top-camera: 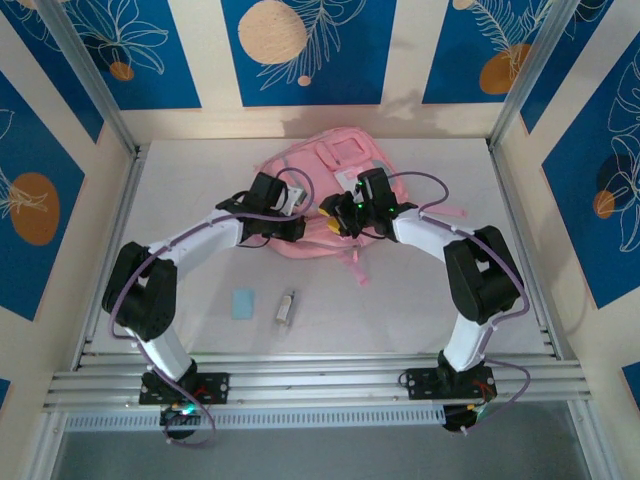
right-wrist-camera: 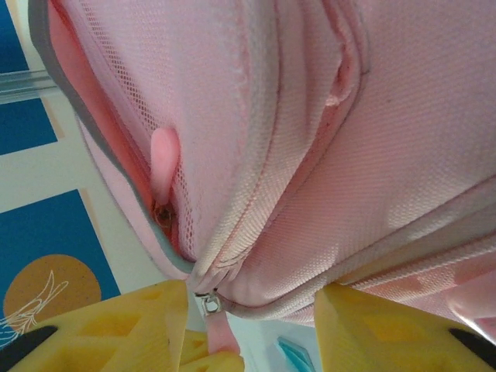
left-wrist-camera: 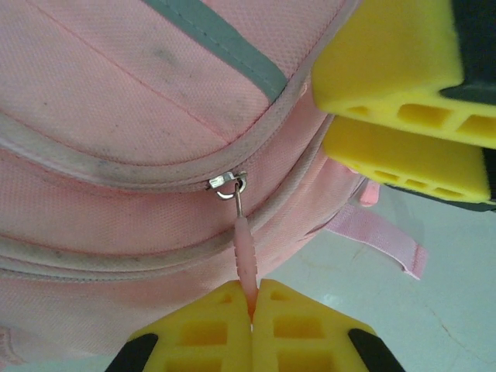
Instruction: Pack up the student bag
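**Operator:** Where is the student bag (top-camera: 325, 170) lying?

**Technician:** The large soft pink fabric backpack is lying flat at the far middle of the white table (top-camera: 420, 300), with both arms reaching onto its near edge.

**Operator:** What are the claws doing?

**Technician:** The left gripper (left-wrist-camera: 249, 310) is pressing its yellow fingers together on the thin pink zip pull (left-wrist-camera: 245, 256), which is hanging from a silver metal slider (left-wrist-camera: 227, 186). The right gripper (right-wrist-camera: 252, 298) is reaching for another zip pull of the bag with part-spread fingers.

**Operator:** And what are the pockets holding?

**Technician:** That cannot be told. The zip at the slider is sitting closed. A small flat light-blue rectangle (top-camera: 243, 303) and a small pale oblong object (top-camera: 288, 306) are lying outside the bag, on the near table.
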Controlling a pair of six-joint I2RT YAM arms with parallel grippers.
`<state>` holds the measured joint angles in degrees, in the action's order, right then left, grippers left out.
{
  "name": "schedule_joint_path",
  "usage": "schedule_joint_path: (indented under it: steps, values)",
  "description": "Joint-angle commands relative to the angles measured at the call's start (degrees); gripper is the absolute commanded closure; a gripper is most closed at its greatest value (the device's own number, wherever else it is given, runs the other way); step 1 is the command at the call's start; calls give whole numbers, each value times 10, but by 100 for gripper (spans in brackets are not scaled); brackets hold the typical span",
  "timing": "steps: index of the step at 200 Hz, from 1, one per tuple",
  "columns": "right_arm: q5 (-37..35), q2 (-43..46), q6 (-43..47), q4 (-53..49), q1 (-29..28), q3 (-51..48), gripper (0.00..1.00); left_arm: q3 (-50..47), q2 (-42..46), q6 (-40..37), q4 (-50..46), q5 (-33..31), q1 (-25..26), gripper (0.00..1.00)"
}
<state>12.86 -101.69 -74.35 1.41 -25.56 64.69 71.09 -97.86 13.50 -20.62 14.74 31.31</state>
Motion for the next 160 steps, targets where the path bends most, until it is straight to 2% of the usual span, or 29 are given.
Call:
schedule_joint_path:
  steps: [1, 18, 50, 98, 160]
  values:
    - [-11, -23, -20, 61, -3, 8, 53, 17, -9, -9, -19, 26, 16, 100]
    - [-10, -42, -30, 83, -7, 13, 54, 18, -7, -11, -22, 26, 16, 100]
    - [-40, -72, -6, 21, -5, 49, 56, 11, -3, -11, -16, 24, 17, 100]
    - [-78, -68, 29, -21, 2, 40, 100, 15, -8, -13, -13, 9, 17, 100]
    - [-100, -24, 78, -49, 4, -1, 100, 20, -37, -22, 3, -73, 5, 100]
